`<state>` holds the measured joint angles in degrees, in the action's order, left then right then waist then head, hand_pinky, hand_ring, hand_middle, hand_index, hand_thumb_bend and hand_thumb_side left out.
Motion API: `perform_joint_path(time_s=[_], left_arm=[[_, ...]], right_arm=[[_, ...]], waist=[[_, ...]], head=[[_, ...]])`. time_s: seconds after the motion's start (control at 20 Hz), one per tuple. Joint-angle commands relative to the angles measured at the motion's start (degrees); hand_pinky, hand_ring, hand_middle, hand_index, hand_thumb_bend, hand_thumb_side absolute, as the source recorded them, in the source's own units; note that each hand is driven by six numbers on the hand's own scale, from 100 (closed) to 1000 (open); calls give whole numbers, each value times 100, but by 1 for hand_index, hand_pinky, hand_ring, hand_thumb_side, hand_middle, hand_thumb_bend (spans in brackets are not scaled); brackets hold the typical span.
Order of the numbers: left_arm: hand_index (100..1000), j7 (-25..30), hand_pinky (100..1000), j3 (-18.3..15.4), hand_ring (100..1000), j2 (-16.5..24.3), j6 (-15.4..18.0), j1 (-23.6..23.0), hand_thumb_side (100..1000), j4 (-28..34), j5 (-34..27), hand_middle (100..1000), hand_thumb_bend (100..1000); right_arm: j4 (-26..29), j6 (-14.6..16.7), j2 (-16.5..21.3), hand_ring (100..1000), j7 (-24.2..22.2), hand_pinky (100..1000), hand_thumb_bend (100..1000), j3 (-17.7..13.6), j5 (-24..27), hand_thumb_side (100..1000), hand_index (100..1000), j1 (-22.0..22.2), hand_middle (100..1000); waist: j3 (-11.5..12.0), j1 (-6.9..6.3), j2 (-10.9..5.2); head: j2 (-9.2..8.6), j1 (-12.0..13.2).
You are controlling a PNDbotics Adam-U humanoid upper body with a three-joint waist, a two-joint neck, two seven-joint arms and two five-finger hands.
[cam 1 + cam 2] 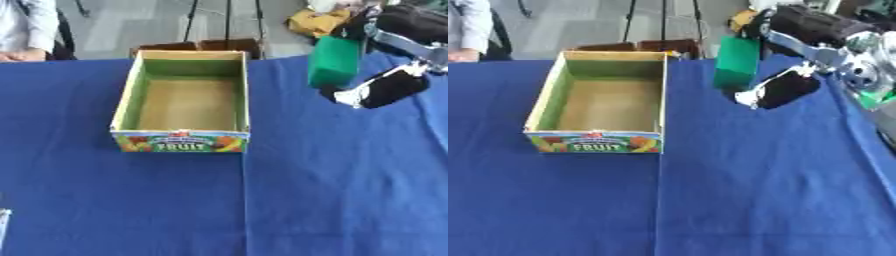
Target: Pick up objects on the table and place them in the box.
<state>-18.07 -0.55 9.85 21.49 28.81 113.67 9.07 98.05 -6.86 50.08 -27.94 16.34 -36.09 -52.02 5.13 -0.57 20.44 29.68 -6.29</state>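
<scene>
Box (181, 97): an open cardboard fruit box, green on its inner walls, brown on its floor, with a printed front panel reading "FRUIT". It stands on the blue surface, left of centre and towards the far edge.
Box contents: only its bare brown floor shows; nothing lies inside.
Green block (334, 61): a plain green rectangular thing, held upright in the air to the right of the box, well above the surface and clear of the box's right wall. It is outside the box.
Right hand (785, 90): comes in from the upper right corner, black with silver joints. Its fingers and thumb are curled round the green block, with one part above and behind the block and the other below it at its lower right corner.
Left hand: only a small sliver of it can be made out, at the lower left edge of the left eye view.
Surface (332, 190): covered by a blue cloth, with a crease running forward from the box's front right corner.
Background: a grey floor and thin dark stand legs beyond the far edge.
</scene>
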Motion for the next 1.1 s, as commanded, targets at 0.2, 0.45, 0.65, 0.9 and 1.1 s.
perform_joint_path(time_s=[0.2,0.45,0.65,0.9,1.1], left_arm=[[993,47,778,48,923,10,-15,26,1000,92,-49,907,100],[993,70,778,66,923,-5,-26,27,1000,92,-77,908,100],[993,78,777,79,922,-15,-29,41,1000,92,-96,908,100],[993,98,777,103,922,-50,-32,68,1000,92,-129,908,100],[993,113,777,118,921,-74,-36,91,1000,92,-152,908,100]], right_arm=[[-812,-38,-581,545,-36,562,210,24,-347,440,598,-832,500],[-1514,-126,-1278,536,-164,564,220,12,-684,437,594,-1534,493],[-2067,-124,-1811,526,-205,566,229,-53,-986,432,589,-1943,485],[-2743,-95,-2478,521,-63,566,231,-215,-1376,429,585,-2236,481],[-3313,7,-2902,525,144,566,228,-279,-1726,432,585,-2370,481]], waist=[[79,14,-185],[149,12,-160],[199,9,-123],[290,-1,-69],[355,-3,-24]], head=[[-68,-114],[-141,-199],[-183,-255],[-239,-361],[-275,-419]])
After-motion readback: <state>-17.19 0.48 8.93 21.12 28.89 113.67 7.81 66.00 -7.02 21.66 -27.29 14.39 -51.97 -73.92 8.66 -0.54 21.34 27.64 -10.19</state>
